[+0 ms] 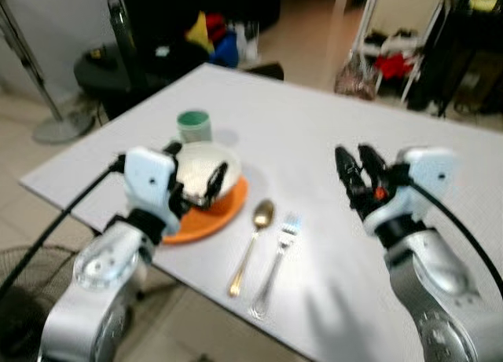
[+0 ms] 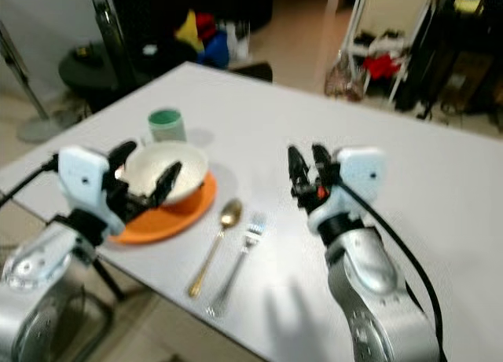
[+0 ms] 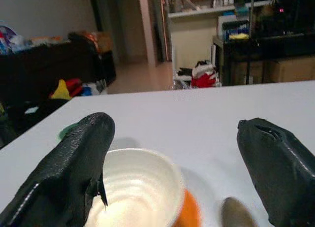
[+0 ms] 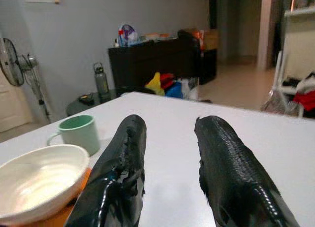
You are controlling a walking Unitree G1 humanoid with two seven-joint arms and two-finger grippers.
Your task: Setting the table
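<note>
Table (image 1: 330,126): white top, filling the middle of the eye views; I count one place setting laid at its near edge, left of centre

- Plate (image 1: 216,214): orange, flat on the table, lower left of centre
- Bowl (image 1: 203,167): cream, seated on the plate, looks empty
- Cup (image 1: 193,126): green mug, just behind the bowl, upright
- Spoon (image 1: 253,243): gold, lying just right of the plate, bowl end pointing away from me
- Fork (image 1: 277,261): silver, beside the spoon on its right, roughly parallel

I judge the setting mostly done: dish, drink and two utensils are down; I see no knife or napkin, so those may remain, if wanted at all

- Left gripper (image 1: 196,173): fingers spread wide, in the air above the near side of the bowl; it carries nothing
- Right gripper (image 1: 355,170): raised over bare table right of the fork, well apart from the cutlery; fingers parted by a narrow gap, nothing between them
</note>
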